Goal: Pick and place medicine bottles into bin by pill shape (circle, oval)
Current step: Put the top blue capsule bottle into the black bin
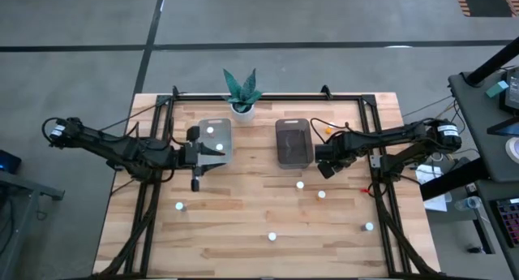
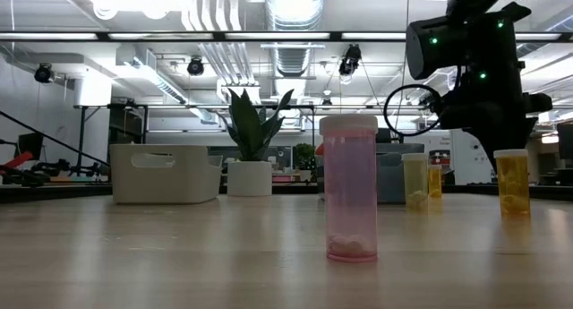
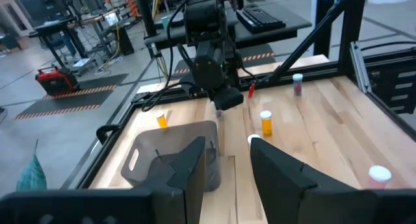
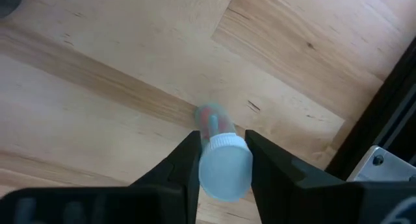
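R pincer is clamped on a bottle, white cap facing the wrist cam, reddish body pointing down toward the worktop. In the high view this pincer sits just beside the dark bin, at its near right corner, not over it. So the step in hand looks like carry: bottle gripped and lifted, not yet dropped.

L pincer is spread w/ nothing between the fingers, hovering at the clear bin's near edge; two bottle caps show inside that bin. L arm seems to be waiting.

Loose bottles on the worktop: two just in front of the R pincer, one farther out to its right, one well in front, one in front of the L pincer. An orange one stands behind the R pincer near the dark bin.

Next move, my guess: swing the R pincer sideways over the dark bin, keep the bottle above the rim, then let go. Pill shape can't be read here, so can't tell whether the dark bin is the correct one.
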Controlling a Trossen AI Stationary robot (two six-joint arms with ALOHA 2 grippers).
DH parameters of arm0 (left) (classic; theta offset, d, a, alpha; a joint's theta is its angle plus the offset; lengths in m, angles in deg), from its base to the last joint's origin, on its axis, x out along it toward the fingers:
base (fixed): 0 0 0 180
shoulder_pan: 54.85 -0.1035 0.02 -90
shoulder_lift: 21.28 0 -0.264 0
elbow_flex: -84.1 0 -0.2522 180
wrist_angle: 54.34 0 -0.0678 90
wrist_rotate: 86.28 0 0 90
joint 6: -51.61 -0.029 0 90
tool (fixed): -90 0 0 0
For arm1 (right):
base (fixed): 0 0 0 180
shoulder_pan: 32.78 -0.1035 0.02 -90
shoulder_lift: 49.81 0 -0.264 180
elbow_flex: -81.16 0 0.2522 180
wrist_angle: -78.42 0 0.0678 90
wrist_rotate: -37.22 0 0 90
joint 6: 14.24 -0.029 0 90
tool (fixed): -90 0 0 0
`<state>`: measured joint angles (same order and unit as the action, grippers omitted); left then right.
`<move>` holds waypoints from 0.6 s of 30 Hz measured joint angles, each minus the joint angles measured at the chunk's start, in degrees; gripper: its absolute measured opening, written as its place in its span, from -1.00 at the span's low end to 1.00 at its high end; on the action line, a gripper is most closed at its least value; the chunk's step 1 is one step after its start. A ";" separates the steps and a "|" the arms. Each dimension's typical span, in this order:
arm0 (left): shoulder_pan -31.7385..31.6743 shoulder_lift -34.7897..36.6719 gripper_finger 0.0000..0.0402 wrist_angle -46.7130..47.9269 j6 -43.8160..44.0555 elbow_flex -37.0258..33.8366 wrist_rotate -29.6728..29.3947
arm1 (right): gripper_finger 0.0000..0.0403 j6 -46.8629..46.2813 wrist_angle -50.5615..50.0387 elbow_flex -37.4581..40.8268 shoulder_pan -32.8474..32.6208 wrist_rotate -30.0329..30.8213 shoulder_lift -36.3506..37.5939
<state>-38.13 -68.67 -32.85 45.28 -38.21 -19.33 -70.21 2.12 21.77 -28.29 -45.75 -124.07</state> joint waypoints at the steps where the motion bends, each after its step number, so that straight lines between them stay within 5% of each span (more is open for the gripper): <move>1: -0.01 0.00 -0.47 0.08 -0.02 -0.20 0.00 | -0.51 0.00 -0.01 0.00 0.01 0.00 0.00; 8: -0.01 0.04 -0.47 0.19 -0.04 -0.36 0.00 | -0.47 1.00 -2.92 -3.28 0.03 -1.11 0.00; 18: -0.01 0.31 -0.47 0.13 -0.07 -0.36 0.00 | -0.48 5.16 -9.86 -19.01 0.03 -1.01 -0.44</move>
<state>-38.14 -68.37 -32.72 45.22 -38.57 -19.33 -65.05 -7.74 2.77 -28.26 -46.76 -124.50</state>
